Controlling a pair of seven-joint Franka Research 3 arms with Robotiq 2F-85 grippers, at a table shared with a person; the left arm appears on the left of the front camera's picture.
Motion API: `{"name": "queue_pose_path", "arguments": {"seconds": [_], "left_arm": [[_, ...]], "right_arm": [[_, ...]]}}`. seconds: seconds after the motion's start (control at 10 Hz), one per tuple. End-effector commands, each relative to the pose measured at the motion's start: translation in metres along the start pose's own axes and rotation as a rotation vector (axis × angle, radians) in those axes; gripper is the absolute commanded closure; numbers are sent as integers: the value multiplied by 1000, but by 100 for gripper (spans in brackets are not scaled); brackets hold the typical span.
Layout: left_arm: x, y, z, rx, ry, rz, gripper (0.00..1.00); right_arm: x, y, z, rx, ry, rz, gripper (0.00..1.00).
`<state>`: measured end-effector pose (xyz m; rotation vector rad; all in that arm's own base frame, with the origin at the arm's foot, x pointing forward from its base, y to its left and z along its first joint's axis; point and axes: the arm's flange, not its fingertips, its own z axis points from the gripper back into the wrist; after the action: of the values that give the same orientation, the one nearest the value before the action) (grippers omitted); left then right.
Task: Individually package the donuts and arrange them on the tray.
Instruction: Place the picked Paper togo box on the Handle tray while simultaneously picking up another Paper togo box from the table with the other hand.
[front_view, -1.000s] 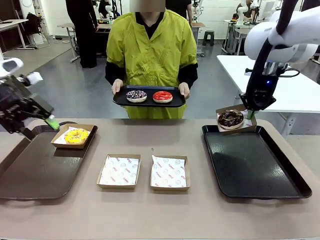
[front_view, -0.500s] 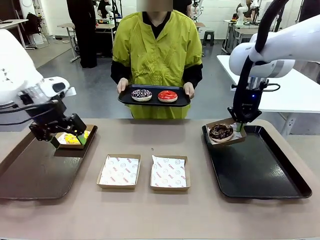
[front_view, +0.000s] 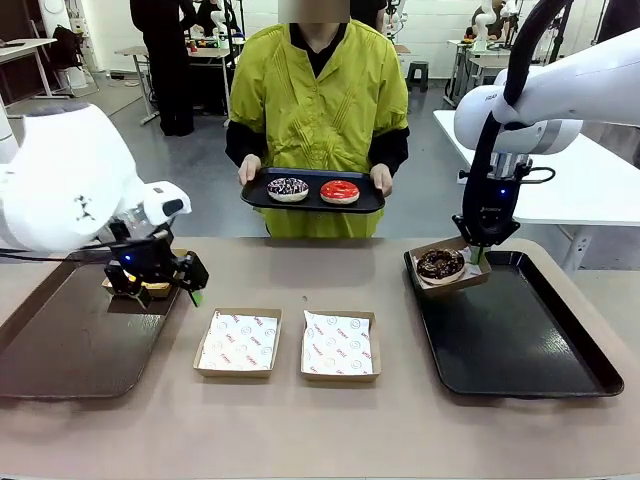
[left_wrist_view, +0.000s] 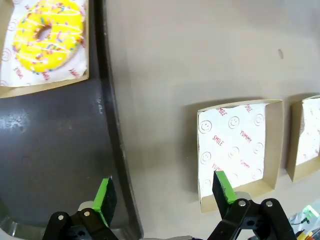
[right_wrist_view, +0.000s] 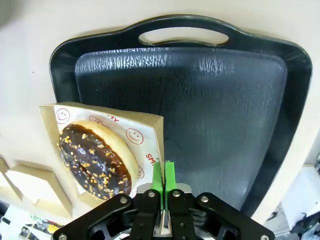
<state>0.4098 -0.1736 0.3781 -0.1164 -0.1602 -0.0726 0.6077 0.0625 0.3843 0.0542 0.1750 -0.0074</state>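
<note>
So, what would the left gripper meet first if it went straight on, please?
Likely the brown tray and an empty box: the open left gripper has one finger over each, with bare table between; depth is unclear.

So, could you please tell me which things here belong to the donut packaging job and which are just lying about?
Job: yellow donut; chocolate donut in its held box; sprinkled donut and red donut on the person's tray; two empty boxes; black tray; brown tray.
Lying about: white side table; stool.
</note>
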Motion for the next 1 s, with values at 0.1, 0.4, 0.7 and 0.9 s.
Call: {"name": "queue_pose_path", "arguments": {"seconds": [0.1,0.4,0.7,0.9], "left_arm": [[3,-29,-33,73,21,6,0],[-12,-31,-34,55,13,-12,0],[-9,-29,-41,57,52,-24,0],[-9,-29,-41,57,52,-24,0]], "right_arm": [[-4,-1,0,1,-15,-3,98],[-4,-1,0,1,-15,-3,98],[-4,-1,0,1,-15,-3,98],[-4,-1,0,1,-15,-3,98]]}}
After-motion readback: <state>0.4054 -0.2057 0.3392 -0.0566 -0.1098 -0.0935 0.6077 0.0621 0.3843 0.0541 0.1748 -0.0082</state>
